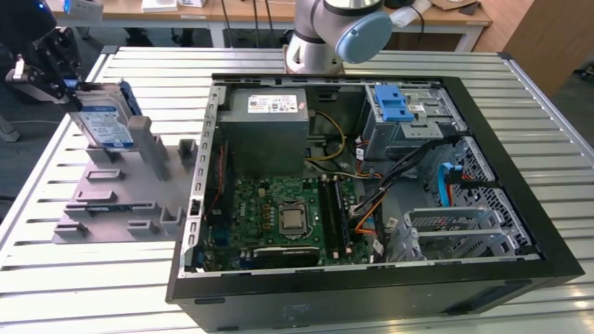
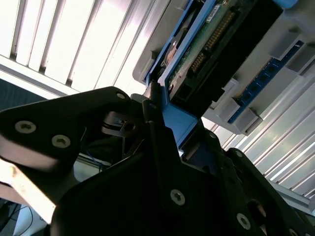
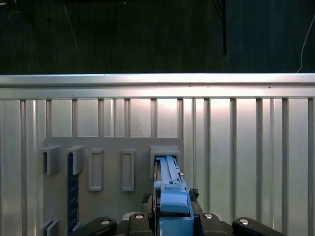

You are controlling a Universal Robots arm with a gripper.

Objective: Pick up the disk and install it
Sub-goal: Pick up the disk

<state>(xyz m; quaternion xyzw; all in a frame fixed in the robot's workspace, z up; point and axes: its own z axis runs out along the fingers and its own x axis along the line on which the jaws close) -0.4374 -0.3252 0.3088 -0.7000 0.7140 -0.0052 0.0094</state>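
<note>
exterior view puts the gripper [image 1: 69, 85] over the far corner of the slatted metal table [image 1: 93, 278] on the exterior view's left, well apart from the inside of the open computer case [image 1: 371, 298]. we see its 2 black fingers closed on the upper end of the disk [image 1: 104, 118]. the disk stands on edge, nearly upright, with its blue-and-white label towards the camera and its lower end down at a slot of the grey plastic holder [image 1: 116, 202]. we cannot tell whether the disk bears on the slot's floor. the holder lies flat on the table just beside the case's wall. in the second wrist view a finger [image 2: 160, 142] lies tight against the blue carrier frame [image 2: 178, 122] with no gap that we can make out, and the disk's green circuit board [image 2: 209, 46] runs away from it toward the holder. in the first wrist view the blue frame [image 3: 170, 184] stands between the gripper's black links, its far end in a raised grey socket, with other sockets in a row beside it. inside the case we see a grey power supply [image 1: 269, 125], a green motherboard [image 1: 278, 209] and, at the far corner on the exterior view's right, a blue bracket [image 1: 394, 104] atop a grey drive cage [image 1: 422, 125]. the robot arm [image 1: 325, 28] rises beyond the case.
</note>
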